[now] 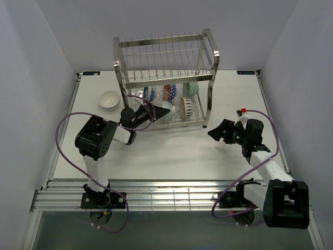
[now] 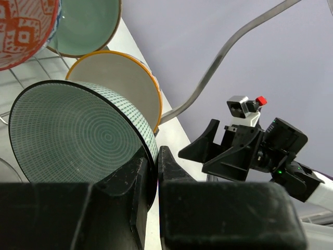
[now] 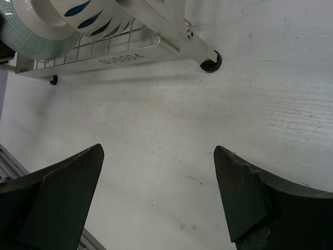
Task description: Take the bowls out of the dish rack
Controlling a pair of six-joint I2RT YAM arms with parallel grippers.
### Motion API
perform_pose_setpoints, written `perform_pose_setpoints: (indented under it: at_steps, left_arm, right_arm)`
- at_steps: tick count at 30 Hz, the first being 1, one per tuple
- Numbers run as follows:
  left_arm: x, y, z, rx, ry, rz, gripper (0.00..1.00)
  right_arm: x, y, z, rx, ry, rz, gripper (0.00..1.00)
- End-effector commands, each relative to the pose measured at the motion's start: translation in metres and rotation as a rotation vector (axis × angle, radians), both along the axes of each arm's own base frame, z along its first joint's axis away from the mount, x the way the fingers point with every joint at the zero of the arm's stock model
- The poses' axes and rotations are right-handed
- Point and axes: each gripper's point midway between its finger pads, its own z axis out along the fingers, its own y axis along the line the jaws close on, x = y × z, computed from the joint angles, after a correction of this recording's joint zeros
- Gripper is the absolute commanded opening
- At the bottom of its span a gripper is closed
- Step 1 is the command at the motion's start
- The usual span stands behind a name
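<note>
The dish rack [image 1: 166, 57] stands at the back middle, with several bowls upright in its lower tier. My left gripper [image 1: 152, 111] reaches into that tier from the left and is shut on the rim of a pale green bowl [image 1: 166, 111]. In the left wrist view that green bowl [image 2: 78, 135] has fine ring patterning, and its rim sits between my left gripper's [image 2: 157, 155] two fingers. Behind it stand an orange-rimmed bowl [image 2: 122, 83], a mint bowl [image 2: 86, 26] and a red patterned bowl [image 2: 21, 31]. A white bowl [image 1: 109, 99] sits on the table left of the rack. My right gripper [image 1: 217, 133] hangs open over the table, right of the rack.
In the right wrist view the open right gripper [image 3: 158, 156] is over bare white table, with the rack's foot [image 3: 210, 62] and a blue-petal bowl [image 3: 88, 15] beyond it. Purple cables loop beside both arms. Grey walls close in the table on three sides.
</note>
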Motion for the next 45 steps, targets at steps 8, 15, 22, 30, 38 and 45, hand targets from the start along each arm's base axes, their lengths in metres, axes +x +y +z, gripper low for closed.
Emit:
perform_pose_setpoints:
  at_steps: [8,15,22,30,38,45]
  left_arm:
    - [-0.020,0.000,0.077,-0.169,-0.185,-0.086,0.00]
    - [-0.028,0.002,0.091,-0.217,-0.170,-0.104,0.00]
    - [-0.036,0.000,0.099,-0.209,-0.123,-0.148,0.00]
    - [-0.039,-0.004,0.087,-0.156,-0.011,-0.155,0.00]
    - [-0.059,-0.018,0.072,-0.139,0.110,-0.268,0.00]
    - [-0.094,-0.030,0.064,-0.091,0.157,-0.333,0.00]
  right_arm:
    - [0.001,0.003,0.004,0.000,-0.037,0.024,0.92]
    - [0.000,0.004,0.006,0.002,-0.044,0.028,0.92]
    - [0.000,0.004,0.006,0.001,-0.045,0.027,0.92]
    - [0.001,0.004,0.007,0.000,-0.048,0.029,0.92]
    - [0.000,0.004,0.007,-0.003,-0.048,0.029,0.92]
    - [-0.001,0.004,0.006,-0.005,-0.046,0.028,0.92]
